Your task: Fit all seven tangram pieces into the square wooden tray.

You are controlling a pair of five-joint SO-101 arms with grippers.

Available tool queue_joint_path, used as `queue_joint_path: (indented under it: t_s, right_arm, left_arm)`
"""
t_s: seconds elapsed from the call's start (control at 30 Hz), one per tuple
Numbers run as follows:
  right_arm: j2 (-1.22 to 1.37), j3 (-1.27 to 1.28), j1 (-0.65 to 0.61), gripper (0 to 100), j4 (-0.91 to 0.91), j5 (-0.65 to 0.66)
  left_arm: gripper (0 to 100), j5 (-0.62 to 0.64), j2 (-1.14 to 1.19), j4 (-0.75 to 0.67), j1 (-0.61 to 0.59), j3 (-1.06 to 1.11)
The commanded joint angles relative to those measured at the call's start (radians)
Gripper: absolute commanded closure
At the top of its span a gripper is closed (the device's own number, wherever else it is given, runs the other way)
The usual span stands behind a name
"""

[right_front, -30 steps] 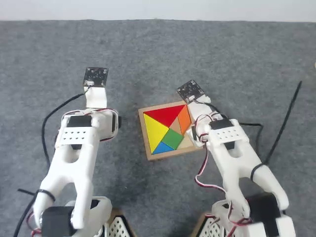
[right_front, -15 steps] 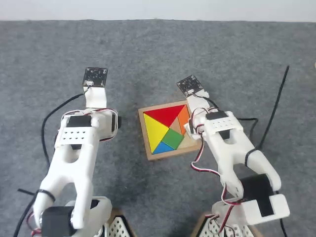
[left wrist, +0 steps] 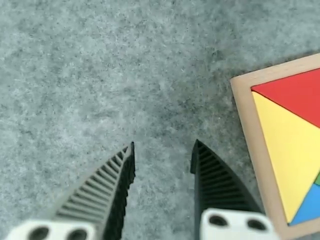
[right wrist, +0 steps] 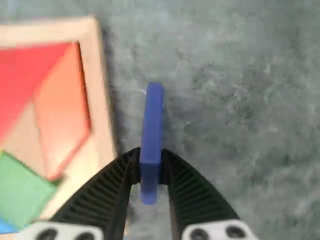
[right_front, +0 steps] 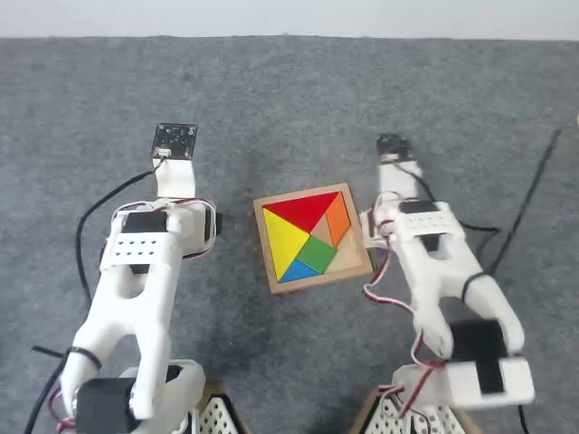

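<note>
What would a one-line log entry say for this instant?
right gripper: shut on blue piece, beside tray | left gripper: open, over mat | tray: partly filled

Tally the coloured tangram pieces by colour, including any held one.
red triangle: 1
yellow triangle: 1
orange parallelogram: 1
green square: 1
light blue triangle: 1
dark blue piece, held in the right hand: 1
Total: 6

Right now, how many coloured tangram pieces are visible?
6: red, yellow, orange, green and light blue in the tray; dark blue piece in the right gripper, outside it. A tan patch may be another.
</note>
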Motion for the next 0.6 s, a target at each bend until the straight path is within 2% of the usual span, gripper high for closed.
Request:
queue_joint_path:
  t_s: [0.0, 0.1, 0.27, 0.47, 0.57]
  right_arm:
    - [-0.200, -0.061, -0.031, 99.1, 0.125, -0.193]
    - [-0.282, -0.049, -0.160, 99.0, 0.182, -0.367]
    - [-0.217, -0.025, -0.295, 98.9, 0.079, -0.445]
    - [-0.056, -0.028, -0.275, 98.4, 0.016, -0.529]
    - [-0.044, -0.021, -0.254, 90.8, 0.022, -0.529]
  left_arm:
    - [82, -0.008, -0.003, -0.040, 0.008, -0.002]
    - [82, -0.009, -0.003, -0.049, 0.008, 0.004]
    - [82, -0.009, -0.003, -0.051, 0.008, 0.004]
    - [82, -0.009, -0.003, -0.052, 0.006, 0.004]
    - [82, -0.009, -0.003, -0.052, 0.008, 0.004]
